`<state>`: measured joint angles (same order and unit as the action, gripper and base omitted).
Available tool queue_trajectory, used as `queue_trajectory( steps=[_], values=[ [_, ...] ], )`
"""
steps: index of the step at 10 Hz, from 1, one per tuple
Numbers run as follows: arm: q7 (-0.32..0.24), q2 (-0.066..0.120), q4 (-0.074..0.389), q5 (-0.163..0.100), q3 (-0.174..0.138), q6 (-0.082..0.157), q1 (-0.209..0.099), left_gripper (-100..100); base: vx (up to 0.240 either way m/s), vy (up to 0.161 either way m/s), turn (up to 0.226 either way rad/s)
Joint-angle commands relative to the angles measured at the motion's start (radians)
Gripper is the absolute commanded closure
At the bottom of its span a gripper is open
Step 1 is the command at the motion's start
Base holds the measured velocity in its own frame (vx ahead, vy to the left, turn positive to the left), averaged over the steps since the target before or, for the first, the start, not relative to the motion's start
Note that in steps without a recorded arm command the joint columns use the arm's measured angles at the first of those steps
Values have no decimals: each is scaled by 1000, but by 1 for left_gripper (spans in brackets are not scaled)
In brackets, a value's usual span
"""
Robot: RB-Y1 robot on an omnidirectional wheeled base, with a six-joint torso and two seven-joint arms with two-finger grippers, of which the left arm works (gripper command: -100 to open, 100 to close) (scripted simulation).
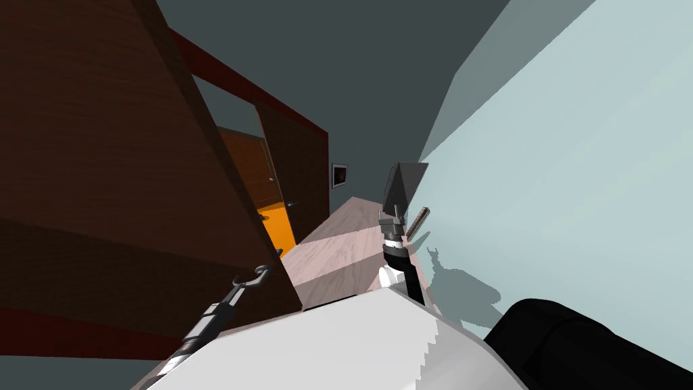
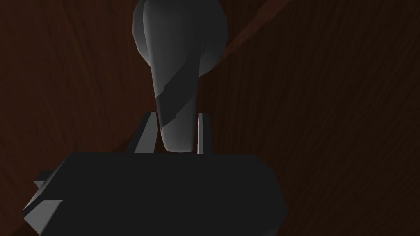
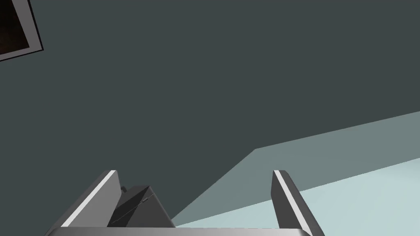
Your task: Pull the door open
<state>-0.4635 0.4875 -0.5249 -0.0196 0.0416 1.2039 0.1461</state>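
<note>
I have the left tool [image 2: 176, 116] on the lever handle [image 2: 176, 73] of the dark brown door [image 1: 101, 169]; its two fingers [image 2: 204, 133] are drawn in against the sides of the grey lever near its free end, so I read that as a firm pinch with the lever running up and away from the tool's body; holding it out at the end gives me the most leverage, both to press the latch and to haul the leaf round. The door takes up my left side in the head view, its free edge slanting down just ahead of my chest, with the handle low on that edge where my left arm reaches it; the leaf looks to me already swung a little off its red-brown frame [image 1: 271, 101], though most of the swing is left to do.

My right arm [image 1: 396, 250] is raised in front of me over the pale wooden floor [image 1: 338, 247]; the right tool [image 3: 196, 178] has its fingers spread wide and holds nothing; I judge it parked there to stay out of the door's arc.

Further down the corridor a second door [image 1: 298, 162], also dark brown, stands ajar with an orange patch [image 1: 279, 233] beyond it. The pale wall [image 1: 575, 169] runs close along my right; that, and my own body standing near the door's edge, are what I expect to crowd the pull.
</note>
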Motion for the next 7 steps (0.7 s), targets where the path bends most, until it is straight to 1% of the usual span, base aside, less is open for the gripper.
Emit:
queue_trajectory(
  steps=[1, 2, 4, 6, 7],
  values=[
    [-2, 1, 8, 2, 2, 15, 3, 100, -137, 48, -169],
    [-3, 1, 11, 3, 3, 19, 3, 100, -193, 52, -186],
    [-6, 2, 21, 5, 6, 38, 7, 100, -181, 66, -142],
    [-9, 3, 32, 8, 9, 58, 10, 100, -201, 54, -184],
    [-11, 4, 38, 9, 11, 67, 12, 100, -211, 88, -161]
  ],
)
